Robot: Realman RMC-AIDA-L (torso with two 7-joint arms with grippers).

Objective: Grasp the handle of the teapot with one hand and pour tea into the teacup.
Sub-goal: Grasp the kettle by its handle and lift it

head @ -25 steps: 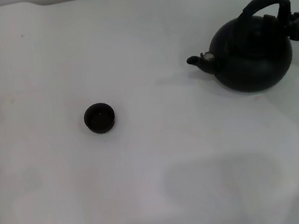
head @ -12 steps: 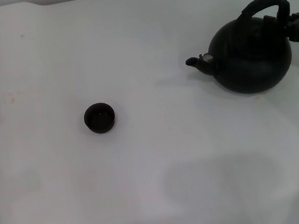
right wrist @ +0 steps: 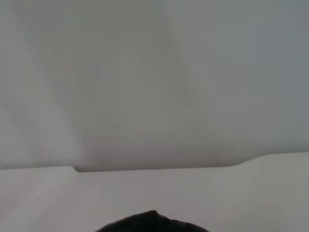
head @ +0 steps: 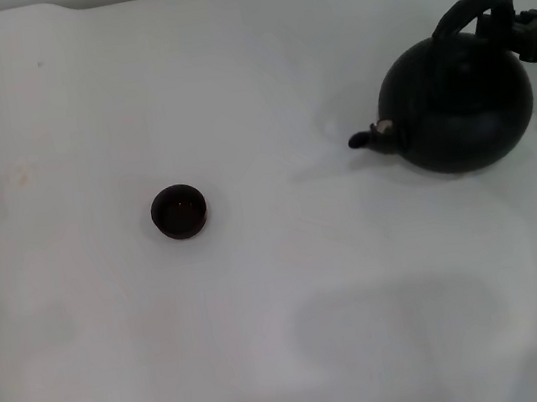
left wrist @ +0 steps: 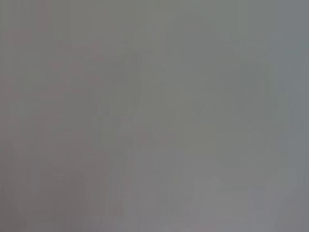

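- While the right tool (head: 514, 31) meets the handle (head: 470, 7), I cannot tell whether it is clamped; the teapot (head: 456, 102) sits tipped, spout toward the teacup (head: 179, 211).
- Carrying appears underway; next, travel across the desk (head: 292, 288) to the far-off cup.
- Left tool: unseen.

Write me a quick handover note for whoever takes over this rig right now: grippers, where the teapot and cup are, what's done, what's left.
Right gripper: at the handle of the teapot, far right of the table; grip not visible.
Left gripper: out of sight.
Teapot: tipped, spout down, pointing toward the teacup.
Teacup: upright, well apart from the teapot to its left.
Done: handle reached.
Left: bring the spout over the teacup and pour.
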